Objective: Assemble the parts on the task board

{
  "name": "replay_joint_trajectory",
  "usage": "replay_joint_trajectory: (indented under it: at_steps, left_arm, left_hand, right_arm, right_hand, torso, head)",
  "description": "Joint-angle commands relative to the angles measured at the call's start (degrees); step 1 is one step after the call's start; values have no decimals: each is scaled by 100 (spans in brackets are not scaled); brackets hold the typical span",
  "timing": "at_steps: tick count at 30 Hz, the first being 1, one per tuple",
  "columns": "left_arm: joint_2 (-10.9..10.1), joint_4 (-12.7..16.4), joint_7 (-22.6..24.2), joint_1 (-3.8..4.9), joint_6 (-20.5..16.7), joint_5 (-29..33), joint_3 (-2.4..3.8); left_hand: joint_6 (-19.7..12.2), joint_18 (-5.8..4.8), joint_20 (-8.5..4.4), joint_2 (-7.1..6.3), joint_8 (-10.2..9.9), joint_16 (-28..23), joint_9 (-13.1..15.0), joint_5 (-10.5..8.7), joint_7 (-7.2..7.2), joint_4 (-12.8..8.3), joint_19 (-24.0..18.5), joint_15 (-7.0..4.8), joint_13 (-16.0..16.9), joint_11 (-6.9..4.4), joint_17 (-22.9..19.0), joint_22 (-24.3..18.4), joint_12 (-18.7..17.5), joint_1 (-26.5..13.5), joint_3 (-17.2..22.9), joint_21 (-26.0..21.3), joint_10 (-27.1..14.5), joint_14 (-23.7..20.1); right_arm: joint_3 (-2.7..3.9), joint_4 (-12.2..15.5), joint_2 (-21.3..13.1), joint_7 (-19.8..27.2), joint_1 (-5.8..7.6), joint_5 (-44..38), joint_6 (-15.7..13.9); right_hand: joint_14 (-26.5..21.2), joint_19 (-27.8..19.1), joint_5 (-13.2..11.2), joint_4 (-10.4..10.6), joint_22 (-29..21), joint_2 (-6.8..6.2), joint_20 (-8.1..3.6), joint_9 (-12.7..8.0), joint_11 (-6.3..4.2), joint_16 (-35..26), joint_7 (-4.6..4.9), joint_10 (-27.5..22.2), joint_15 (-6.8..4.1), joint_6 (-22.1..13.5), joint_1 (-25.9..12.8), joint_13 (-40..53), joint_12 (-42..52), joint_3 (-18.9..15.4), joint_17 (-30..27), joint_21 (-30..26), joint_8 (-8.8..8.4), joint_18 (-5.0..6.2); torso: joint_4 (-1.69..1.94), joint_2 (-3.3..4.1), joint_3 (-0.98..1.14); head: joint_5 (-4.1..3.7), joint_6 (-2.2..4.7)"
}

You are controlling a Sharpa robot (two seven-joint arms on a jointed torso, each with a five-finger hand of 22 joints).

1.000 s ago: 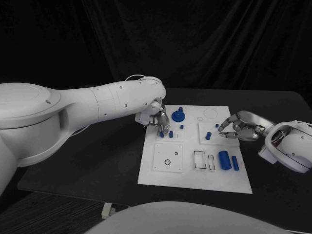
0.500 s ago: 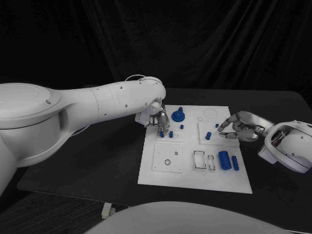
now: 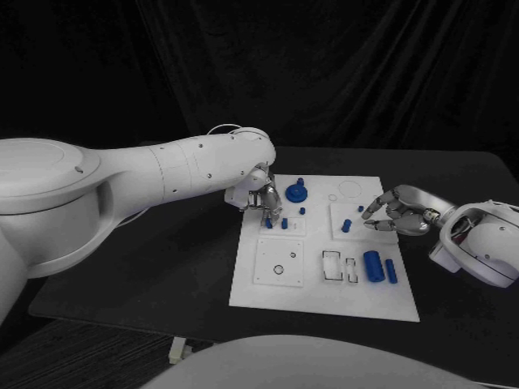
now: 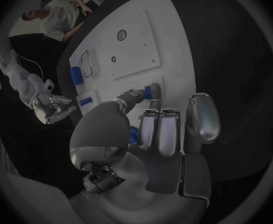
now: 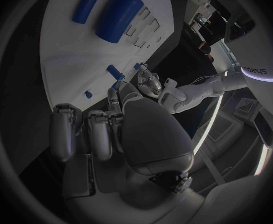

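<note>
A white task board (image 3: 325,292) lies in the middle of a black worktop (image 3: 154,259), with two white robot arms reaching over it.

The left robot hand (image 3: 259,199) hangs over the board's far left corner, its fingers curled downward, and pinches one small blue peg (image 4: 152,91) between its fingertips, with the peg's lower end at the board surface. A second small blue peg (image 3: 284,223) stands just beside that hand.

The right robot hand (image 3: 396,211) sits at the board's right edge with its fingers curled in. It holds nothing.

Counting the blue parts on the board: one rounded knob-like piece (image 3: 297,193) near the far edge, one short peg (image 3: 303,211) near it, two small pegs (image 3: 346,226) between the two hands, and, on the near right of the board, one thick cylinder (image 3: 373,265) lying beside one thin rod (image 3: 391,271).

Two raised white square plates (image 3: 280,261) also sit on the board.
</note>
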Motion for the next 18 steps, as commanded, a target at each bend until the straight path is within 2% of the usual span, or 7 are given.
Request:
replay_joint_trajectory:
  at_steps: [1, 3, 12, 18]
  left_arm:
    - [18, 17, -265, -80, -41, -54, -37]
    - [19, 19, -267, -81, -18, -87, -37]
    - [15, 26, -271, -81, 11, -124, -37]
    - [15, 28, -270, -81, 14, -127, -37]
  left_hand:
    - [-50, 50, 24, 12, -62, -27, -42, -174, 9, -154, -29, 49, 885, 27, 1109, 692, -38, 76, 90, -33, 236, 429]
    - [-68, 54, 25, 15, -105, -34, -71, -278, 16, -80, -33, 49, 873, 26, 1105, 687, -57, 65, 13, -62, 226, 427]
    - [-87, 57, 32, 5, -195, -51, -133, -446, 28, 124, -29, 59, 867, 38, 1096, 687, -68, 9, -198, -105, 217, 422]
    - [-66, 60, 42, -7, -260, -61, -190, -715, 36, 375, -27, 68, 855, 48, 1090, 687, -87, -102, -416, -147, 206, 420]
  right_arm:
    - [3, 6, -1, -46, -18, -5, 45]
    - [3, 7, 0, -45, -18, -5, 46]
    - [3, 4, 2, -42, -26, -5, 51]
    - [3, 1, 4, -39, -31, -5, 54]
  right_hand:
    - [617, 33, 25, -26, 1198, 4, 49, -7, -8, 15, 11, 630, -5, 18, 76, 798, -38, -5, 1509, -21, -21, 95]
    - [617, 33, 25, -26, 1198, 4, 49, -7, -8, 15, 11, 630, -5, 18, 76, 798, -38, -5, 1509, -21, -21, 95]
    - [617, 33, 25, -26, 1198, 4, 49, -7, -8, 15, 11, 630, -5, 18, 76, 798, -38, -5, 1509, -21, -21, 95]
    - [617, 33, 25, -26, 1198, 4, 49, -7, -8, 15, 11, 630, -5, 18, 76, 798, -38, -5, 1509, -21, -21, 95]
  torso:
    - [-1, -1, 1]
    - [0, -1, 0]
    - [-1, 0, 0]
    - [-2, 0, 0]
  head:
    - [1, 1]
    - [6, 1]
    - [14, 1]
    - [10, 1]
